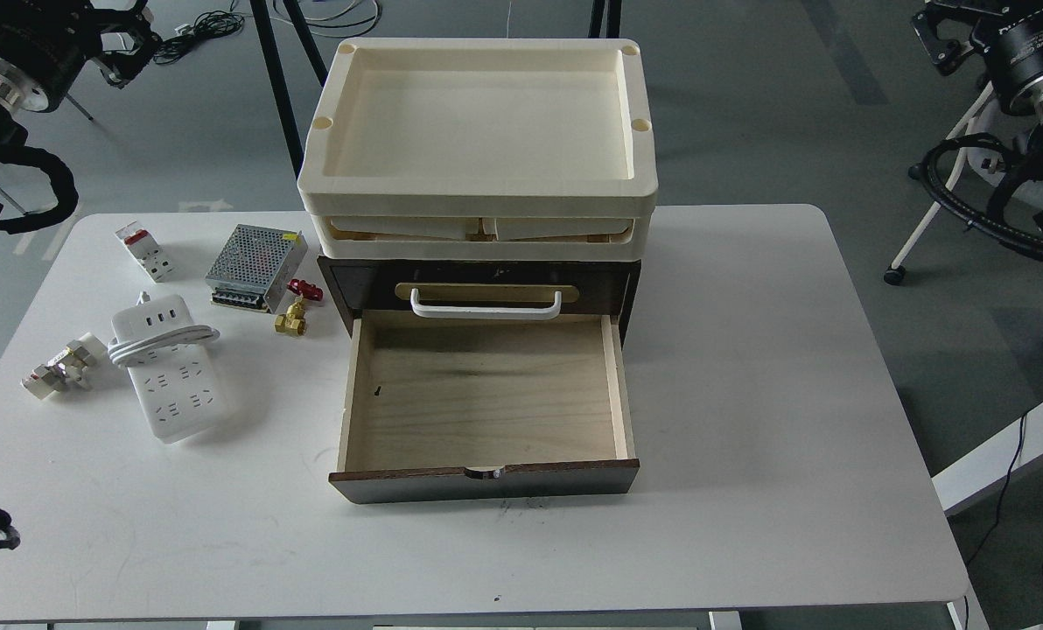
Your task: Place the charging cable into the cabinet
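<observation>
The charging cable [173, 372] is a white power strip with its thick cord wrapped across it, lying flat on the left part of the white table [749, 367]. The cabinet [483, 289] stands mid-table, dark brown, its lower drawer [485, 398] pulled out toward me with a bare plywood floor. The upper drawer is shut behind a white bar handle [485, 306]. My left gripper [123, 44] hangs dark at the top left, high and away from the strip. My right gripper [946, 35] is at the top right corner. Neither shows its fingers clearly.
Cream plastic trays [478, 188] are stacked on the cabinet. Left of it lie a silver perforated power supply box [255, 255], a brass valve with a red handle [294, 317], a white breaker with a red switch [143, 251] and a small white connector [62, 367].
</observation>
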You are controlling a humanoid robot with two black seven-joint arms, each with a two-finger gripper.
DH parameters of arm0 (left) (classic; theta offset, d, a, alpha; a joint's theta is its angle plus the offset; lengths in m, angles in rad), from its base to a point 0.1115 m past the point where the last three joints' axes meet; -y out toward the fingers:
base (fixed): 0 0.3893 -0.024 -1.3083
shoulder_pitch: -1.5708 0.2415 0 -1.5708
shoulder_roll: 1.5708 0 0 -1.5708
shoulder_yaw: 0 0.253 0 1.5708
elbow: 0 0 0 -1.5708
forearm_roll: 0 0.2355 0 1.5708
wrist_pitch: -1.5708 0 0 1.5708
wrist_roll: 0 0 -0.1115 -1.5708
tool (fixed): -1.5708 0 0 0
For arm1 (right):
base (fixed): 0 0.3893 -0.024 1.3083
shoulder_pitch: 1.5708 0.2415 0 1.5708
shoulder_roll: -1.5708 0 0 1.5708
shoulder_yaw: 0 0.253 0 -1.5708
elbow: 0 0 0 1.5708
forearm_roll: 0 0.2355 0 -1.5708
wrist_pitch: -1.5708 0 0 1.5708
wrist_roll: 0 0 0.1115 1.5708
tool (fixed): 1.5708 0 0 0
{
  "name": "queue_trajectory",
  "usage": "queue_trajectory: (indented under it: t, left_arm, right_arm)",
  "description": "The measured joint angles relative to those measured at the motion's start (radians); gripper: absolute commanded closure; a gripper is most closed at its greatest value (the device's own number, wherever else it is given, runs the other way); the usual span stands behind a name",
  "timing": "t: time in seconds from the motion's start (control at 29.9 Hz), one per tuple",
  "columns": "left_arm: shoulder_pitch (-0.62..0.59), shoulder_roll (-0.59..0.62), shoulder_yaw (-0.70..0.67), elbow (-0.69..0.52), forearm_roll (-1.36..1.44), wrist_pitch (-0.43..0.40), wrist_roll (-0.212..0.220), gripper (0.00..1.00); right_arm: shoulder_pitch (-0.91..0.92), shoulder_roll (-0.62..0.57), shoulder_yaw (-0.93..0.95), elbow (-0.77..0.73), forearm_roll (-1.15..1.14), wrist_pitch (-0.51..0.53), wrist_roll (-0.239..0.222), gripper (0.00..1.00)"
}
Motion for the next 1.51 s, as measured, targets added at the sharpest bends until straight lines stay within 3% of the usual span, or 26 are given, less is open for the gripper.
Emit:
queue_trajectory:
  t: [0.27, 0.5, 0.57, 0.67, 0.7, 0.8, 0.9, 1.14, 1.51]
  left_arm:
    - [0.001, 0.001, -0.018, 0.01, -0.029, 0.0, -0.054, 0.0]
    - [0.038, -0.065, -0.063, 0.152, -0.119, 0.0, -0.071, 0.0]
    - [0.043, -0.075, -0.095, 0.161, -0.127, 0.0, -0.138, 0.0]
    - [0.053, -0.08, -0.177, 0.165, -0.123, 0.0, -0.312, 0.0]
    - [0.055, -0.08, -0.198, 0.165, -0.118, 0.0, -0.349, 0.0]
    - [0.058, -0.063, -0.223, 0.15, -0.108, 0.0, -0.386, 0.01]
    - [0.07, -0.009, -0.206, 0.056, -0.09, 0.0, -0.391, 0.01]
    - [0.138, 0.298, -0.167, -0.372, 0.075, 0.0, -0.392, 0.0]
    - [0.148, 0.673, -0.208, -0.68, 0.65, 0.0, -0.392, 0.0]
  right_arm:
    - [0.0, -0.001, 0.001, 0.0, 0.0, 0.0, -0.001, 0.0]
    - [-0.002, 0.0, 0.003, -0.001, 0.0, 0.0, -0.001, 0.0]
    - [-0.004, -0.001, 0.004, -0.001, 0.0, 0.0, 0.0, 0.0]
    - [-0.006, -0.002, 0.009, -0.002, 0.0, 0.0, 0.0, 0.0]
    - [-0.006, -0.007, 0.012, -0.002, 0.0, 0.0, 0.0, 0.0]
    - [-0.007, -0.016, 0.021, -0.002, 0.0, 0.0, 0.0, 0.0]
    - [-0.008, -0.023, 0.024, -0.003, 0.0, 0.0, -0.001, 0.0]
    - [-0.02, -0.028, 0.028, -0.006, 0.0, 0.0, 0.0, 0.0]
    - [-0.031, -0.043, 0.059, -0.006, 0.0, 0.0, 0.001, 0.0]
